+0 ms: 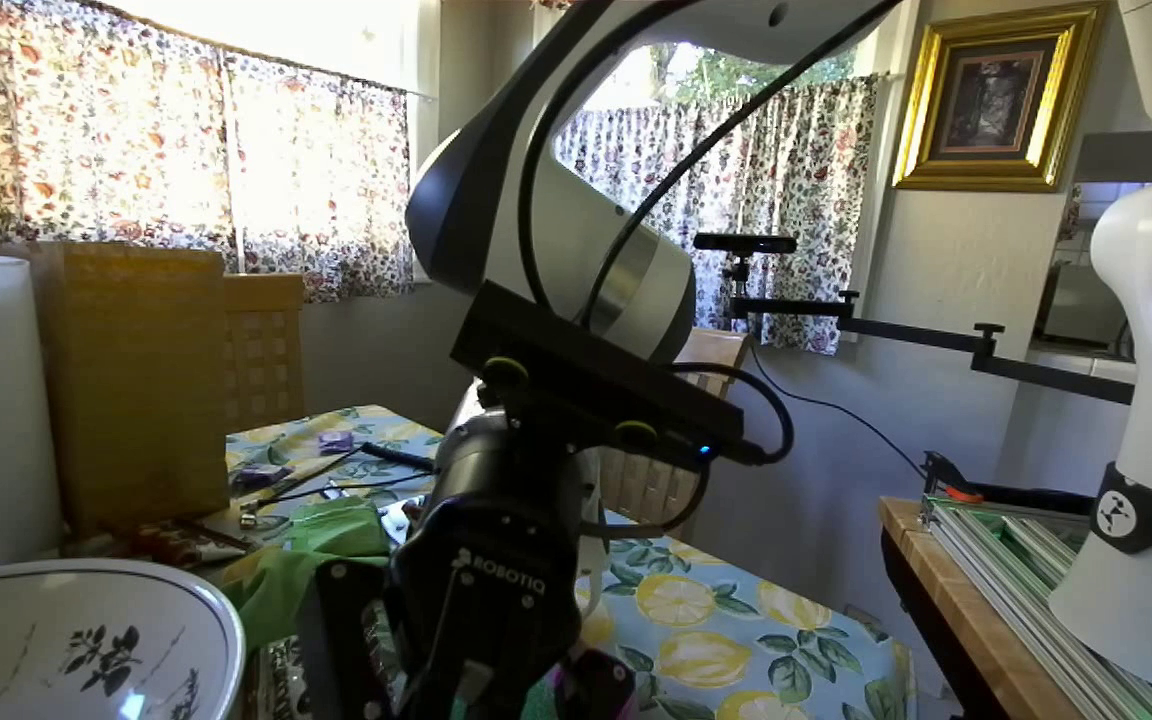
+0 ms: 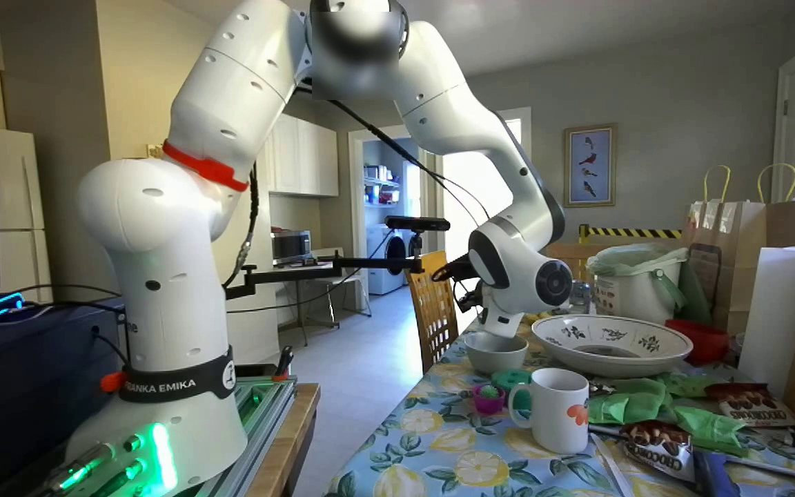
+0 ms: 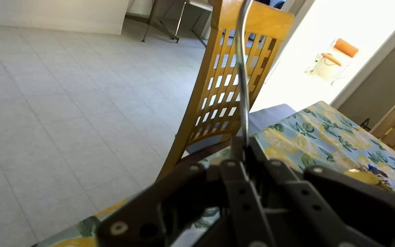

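Observation:
My gripper (image 3: 245, 142) is shut on a thin, slightly curved metal rod (image 3: 241, 61) in the wrist view. It sticks straight out from the fingertips and runs off the top edge, so its far end is hidden. Low in an exterior view the black gripper housing (image 1: 506, 560) hangs over the tablecloth, its tips cut off by the frame. From the opposite side the wrist (image 2: 508, 297) mostly hides the gripper. A pale bowl (image 2: 495, 353) appears just below the wrist there. Close by are a green object (image 2: 510, 378), a small purple pot (image 2: 488, 400) and a white mug (image 2: 560, 414).
A wide patterned bowl (image 2: 653, 352) stands beside the arm. Brown wrappers (image 2: 660, 445), green bags (image 2: 635, 400) and a white bucket (image 2: 635, 293) crowd that side. A wooden chair (image 3: 262, 25) stands at the table edge. A camera (image 2: 417, 224) on a black arm juts out nearby.

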{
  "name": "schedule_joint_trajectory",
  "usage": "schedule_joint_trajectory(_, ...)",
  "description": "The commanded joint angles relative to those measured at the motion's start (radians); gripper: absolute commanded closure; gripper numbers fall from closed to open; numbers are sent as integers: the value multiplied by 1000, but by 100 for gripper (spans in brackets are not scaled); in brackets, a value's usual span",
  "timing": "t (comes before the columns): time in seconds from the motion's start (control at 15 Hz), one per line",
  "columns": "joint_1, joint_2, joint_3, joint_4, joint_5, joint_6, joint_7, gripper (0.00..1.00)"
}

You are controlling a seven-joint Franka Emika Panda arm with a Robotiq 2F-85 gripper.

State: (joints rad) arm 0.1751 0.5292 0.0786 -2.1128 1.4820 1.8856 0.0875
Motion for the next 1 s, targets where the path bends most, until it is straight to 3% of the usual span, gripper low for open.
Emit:
schedule_joint_trajectory(0.0, -7, -65, 1, -64, -6, -13, -30, 98)
schedule_joint_trajectory(0.2, -5, -55, -2, -63, -13, -10, -27, 98)
schedule_joint_trajectory(0.4, 19, -93, -8, -90, -26, 86, -44, 98)
schedule_joint_trajectory(0.6, -5, -44, 4, -61, -30, 32, -25, 98)
schedule_joint_trajectory(0.8, 16, -119, 3, -105, -34, 94, -101, 98)
schedule_joint_trajectory(0.93, 1, -92, 8, -79, -28, 57, -107, 98)
